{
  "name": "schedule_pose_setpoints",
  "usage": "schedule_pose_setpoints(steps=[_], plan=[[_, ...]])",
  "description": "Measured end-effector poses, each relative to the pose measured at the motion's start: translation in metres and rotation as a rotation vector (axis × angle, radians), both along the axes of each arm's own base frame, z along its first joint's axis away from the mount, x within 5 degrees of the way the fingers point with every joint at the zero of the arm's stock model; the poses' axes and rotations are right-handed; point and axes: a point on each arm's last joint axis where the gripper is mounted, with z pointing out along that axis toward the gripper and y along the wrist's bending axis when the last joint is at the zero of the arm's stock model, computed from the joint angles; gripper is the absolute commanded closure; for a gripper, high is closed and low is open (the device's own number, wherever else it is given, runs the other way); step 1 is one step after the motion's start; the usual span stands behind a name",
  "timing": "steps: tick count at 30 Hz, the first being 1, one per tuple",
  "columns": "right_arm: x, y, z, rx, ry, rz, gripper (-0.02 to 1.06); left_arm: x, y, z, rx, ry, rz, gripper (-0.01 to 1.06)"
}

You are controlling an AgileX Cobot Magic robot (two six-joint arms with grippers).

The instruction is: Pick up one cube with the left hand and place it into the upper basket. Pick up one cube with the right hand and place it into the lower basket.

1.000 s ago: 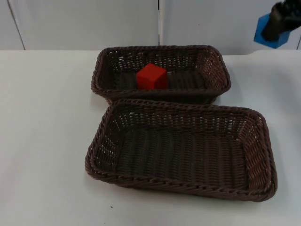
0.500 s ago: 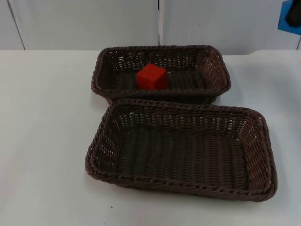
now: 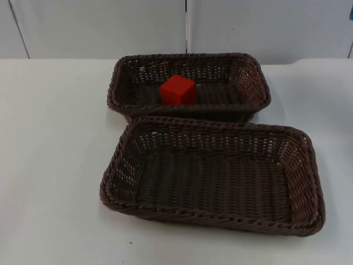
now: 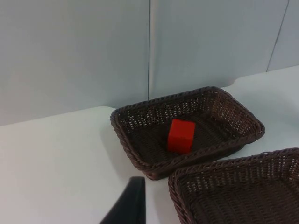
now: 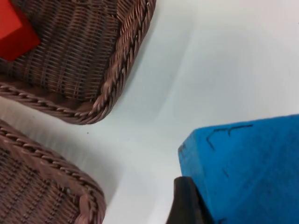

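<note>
Resting in the upper basket (image 3: 190, 83), the red cube (image 3: 178, 90) marks the left half done, while the right claw (image 5: 187, 205), clenched on the blue cube (image 5: 243, 168) above the surface (image 5: 224, 60), has the lower basket (image 3: 212, 174) left; the left claw is empty, though whether it is open or closed I cannot tell.

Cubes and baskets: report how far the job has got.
Done: the red cube lies in the upper basket. In hand: the right gripper holds the blue cube above the table. Left: the lower basket holds no cube yet. The left gripper waits beside the baskets.
</note>
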Motion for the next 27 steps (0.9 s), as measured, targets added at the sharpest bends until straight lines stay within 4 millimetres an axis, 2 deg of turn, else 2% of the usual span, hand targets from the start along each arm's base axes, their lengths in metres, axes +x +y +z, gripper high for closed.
schedule_pose_setpoints(steps=[7,12,21,27], plan=[[-0.029,-0.003,0.015,0.014,-0.032,-0.016,1.05,0.000,0.000,0.000,0.000,0.000,0.000,0.08],[-0.043,-0.005,0.019,0.021,-0.037,-0.027,1.05,0.000,0.000,0.000,0.000,0.000,0.000,0.08],[-0.051,-0.005,0.000,0.028,0.011,-0.039,1.05,0.000,0.000,0.000,0.000,0.000,0.000,0.08],[-0.052,-0.005,-0.005,0.037,0.022,-0.043,1.05,0.000,0.000,0.000,0.000,0.000,0.000,0.08]])
